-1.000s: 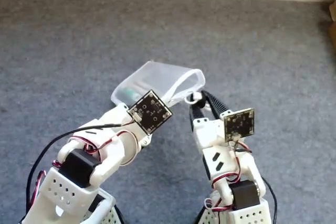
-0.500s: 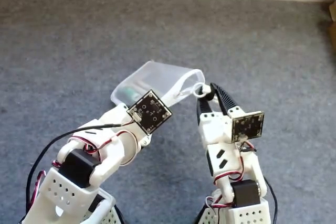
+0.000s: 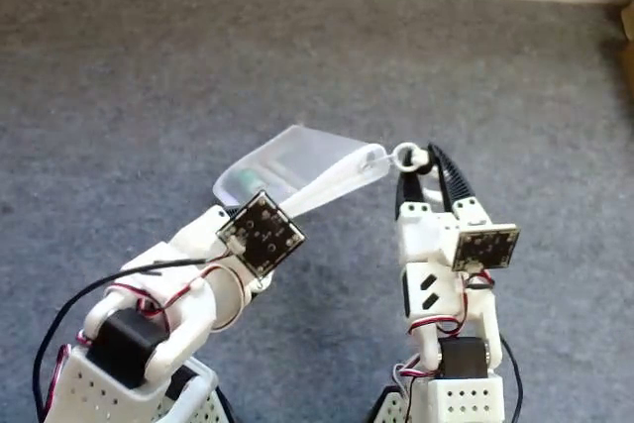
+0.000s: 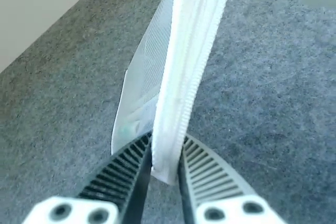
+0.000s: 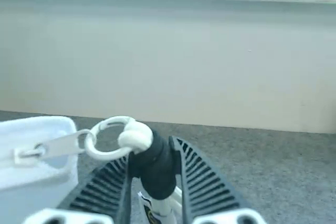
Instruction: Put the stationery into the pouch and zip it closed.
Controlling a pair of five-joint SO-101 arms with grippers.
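- L gripper point(image 4: 167, 144) is clamped on the near-left end of the pouch point(image 3: 289, 159). That anchors it so the zip point(image 4: 185, 66) has sth to pull against.
- Jaws nearly together, just the seam's thickness pinched between them.
- R gripper point(image 5: 151, 153) is at the pouch's right end, shut on the black pull tab point(image 5: 152, 170). The white ring point(image 5: 108, 120) sits just past my fingertips and links tab to slider point(image 5: 31, 153).
- Between both grips the pouch hangs off the carpet point(image 3: 149, 76), mid-scene, zip edge stretched into a straight line. That tension is prob. the point: a slack zip snags.
- Sth greenish point(image 3: 240, 181) shows through the pouch wall near the L end, so the stationery looks to be inside.
- Teeth look meshed all along the stretch my L cam sees, and the slider is at the right corner. I'd say the zip is shut or v. nearly.
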